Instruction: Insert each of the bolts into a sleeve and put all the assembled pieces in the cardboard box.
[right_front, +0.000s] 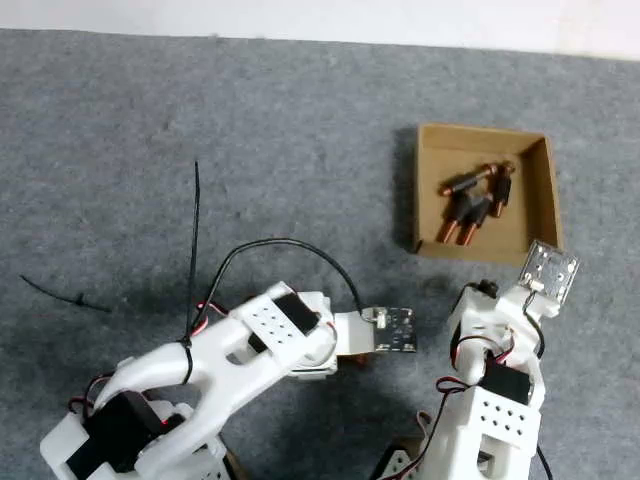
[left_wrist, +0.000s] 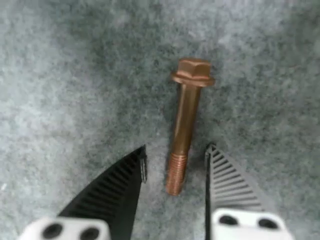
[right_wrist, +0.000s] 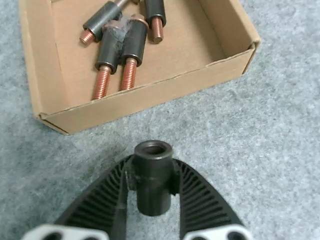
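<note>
A copper bolt (left_wrist: 186, 125) lies flat on the grey carpet with its hex head pointing away from the camera. My left gripper (left_wrist: 176, 155) stands open, its black fingertips on either side of the bolt's threaded end. My right gripper (right_wrist: 152, 176) is shut on a black sleeve (right_wrist: 152, 177), held with its bore facing up, just in front of the cardboard box (right_wrist: 145, 97). Several assembled bolt-and-sleeve pieces (right_wrist: 120, 47) lie inside the box. From above, the box (right_front: 432, 190) sits right of centre, with the right arm (right_front: 500, 350) below it and the left arm (right_front: 290, 335) to the left.
A black cable tie (right_front: 193, 240) lies on the carpet at the left, and another black tie is fastened on the left arm. A black wire (right_front: 290, 245) loops over the left arm. The carpet's far edge meets a white wall.
</note>
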